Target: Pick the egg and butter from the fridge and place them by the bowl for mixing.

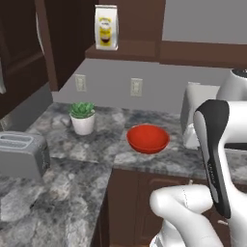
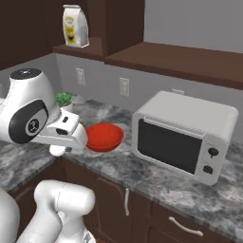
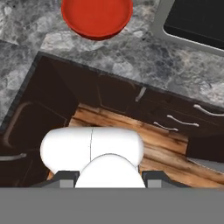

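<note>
Hand view: the gripper point(image 3: 110, 178) is hanging above the floor in front of the cabinets, and the white shape between its dark tips is the robot's own arm, with nothing held. The red bowl point(image 3: 97, 16) is sitting on the far granite counter point(image 3: 131, 57), just left of the microwave point(image 2: 185, 134).

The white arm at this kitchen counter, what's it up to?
The robot arm's gripper appears to be open, with nothing held between its fingertips. In the hand view it hangs over the wooden floor and dark cabinet fronts, just short of the counter edge. The red bowl sits ahead on the grey stone counter, between a potted plant and a microwave. The egg has not yet been set down by the bowl.
</note>
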